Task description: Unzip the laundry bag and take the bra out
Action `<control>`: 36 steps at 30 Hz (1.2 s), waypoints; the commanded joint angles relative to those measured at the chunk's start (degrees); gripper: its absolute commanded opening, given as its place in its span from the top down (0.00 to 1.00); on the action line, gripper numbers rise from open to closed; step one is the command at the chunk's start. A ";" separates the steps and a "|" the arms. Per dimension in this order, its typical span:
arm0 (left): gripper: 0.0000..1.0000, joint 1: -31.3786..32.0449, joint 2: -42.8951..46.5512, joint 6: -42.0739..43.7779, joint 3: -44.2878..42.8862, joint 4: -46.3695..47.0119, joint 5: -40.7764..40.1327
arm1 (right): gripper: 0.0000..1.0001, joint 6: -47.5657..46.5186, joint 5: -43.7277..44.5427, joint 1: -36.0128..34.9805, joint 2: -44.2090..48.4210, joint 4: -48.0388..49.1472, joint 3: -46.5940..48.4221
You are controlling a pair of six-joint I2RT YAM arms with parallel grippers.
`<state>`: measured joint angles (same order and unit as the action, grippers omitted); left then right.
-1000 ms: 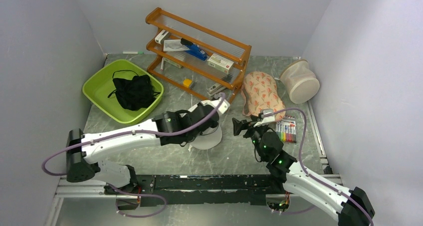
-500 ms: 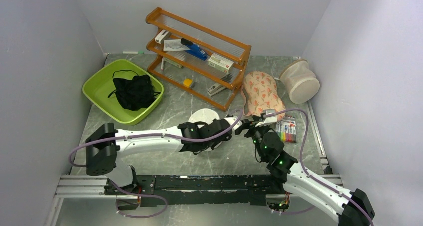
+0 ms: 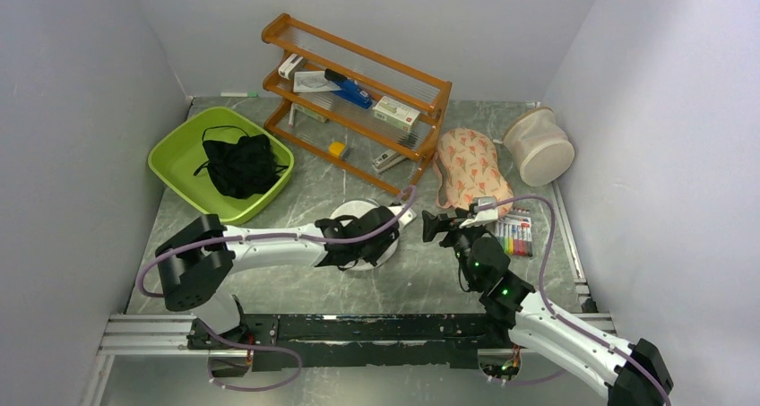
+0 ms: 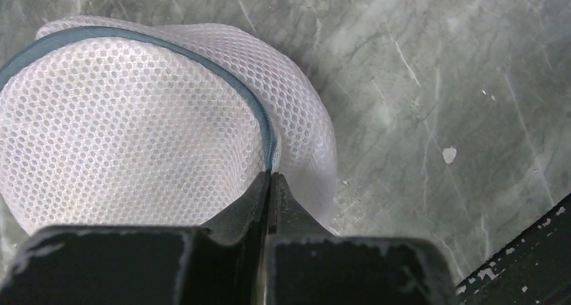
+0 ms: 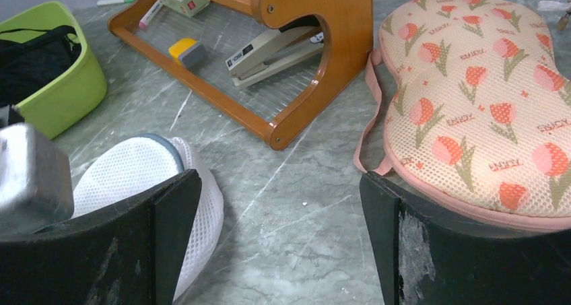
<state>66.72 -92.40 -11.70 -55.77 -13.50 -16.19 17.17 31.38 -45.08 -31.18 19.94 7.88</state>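
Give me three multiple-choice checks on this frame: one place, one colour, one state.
1. Where is the bra?
A on the rack; B in the green tub; C on the pouch.
2. What colour is the zip of the bag?
A red; B yellow; C grey-blue.
3. How is the right hand?
A open and empty; B shut on the pouch; C shut on the bra.

1 B: the black fabric lies in the tub at the far left.
2 C: the left wrist view shows a grey-blue band round the lid.
3 A: its fingers stand wide apart with nothing held between them.
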 commanded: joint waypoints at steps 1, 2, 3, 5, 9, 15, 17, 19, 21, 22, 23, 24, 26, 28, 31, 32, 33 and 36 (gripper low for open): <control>0.88 -2.60 0.67 -1.16 2.15 7.37 6.19 | 0.12 0.40 1.40 -0.03 0.06 0.53 -0.52; 0.88 -2.97 1.07 -1.21 2.73 7.95 7.15 | 0.12 0.40 1.36 -0.03 0.06 0.53 -0.50; 0.86 -3.27 1.54 -1.30 3.09 8.44 7.89 | 0.12 0.39 1.33 0.01 0.04 0.61 -0.57; 0.83 -3.64 2.73 -1.58 3.66 9.20 9.00 | 0.12 0.36 1.19 -0.01 0.00 0.79 -0.59; 0.71 -4.39 5.23 -2.04 4.04 9.10 11.09 | 0.12 0.32 0.89 -0.01 -0.82 1.06 -0.45; 0.41 -8.52 12.39 -2.63 4.77 8.55 16.04 | 0.12 0.23 0.62 -0.01 -1.48 1.15 -0.22; 0.37 -12.12 16.09 -3.67 6.18 9.99 19.26 | 0.12 0.11 0.46 -0.01 -1.28 1.22 -0.29; 0.34 -17.22 19.50 -5.45 7.92 12.04 23.55 | 0.12 0.08 0.33 -0.01 -1.28 1.32 -0.37; 0.31 -22.30 22.41 -7.62 10.25 14.81 27.61 | 0.12 0.00 0.15 -0.01 -1.56 1.41 -0.28; 0.29 -24.53 23.46 -9.09 11.52 16.28 29.38 | 0.12 -0.01 0.11 0.06 -1.74 1.46 -0.24; 0.26 -27.58 24.28 -11.05 12.92 17.86 31.58 | 0.12 -0.03 0.05 0.12 -1.95 1.48 -0.20; 0.23 -29.97 24.89 -12.65 13.89 18.98 32.95 | 0.12 -0.06 -0.04 0.06 -2.14 1.54 -0.17; 0.20 -34.72 25.96 -15.79 16.16 21.48 36.08 | 0.12 -0.05 -0.13 0.08 -2.49 1.71 -0.09; 0.18 -39.23 27.08 -18.85 18.12 23.27 38.26 | 0.12 -0.19 -0.38 0.08 -2.82 1.99 -0.14; 0.17 -45.69 29.80 -22.12 19.89 24.10 39.87 | 0.12 -0.42 -0.73 0.06 -3.77 2.56 -0.13; 0.17 -47.50 31.25 -22.52 19.92 23.47 39.69 | 0.12 -0.45 -0.92 0.08 -4.24 2.72 0.03; 0.17 -49.21 32.29 -22.97 19.72 22.72 39.54 | 0.12 -0.46 -1.16 0.09 -4.70 2.80 0.18; 0.16 -54.09 34.66 -23.92 17.10 18.83 38.71 | 0.10 -0.55 -2.92 0.08 -6.38 1.13 1.80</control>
<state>17.37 -61.65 -32.08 -35.64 5.30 19.99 17.10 30.04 -45.08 -36.16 20.75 7.90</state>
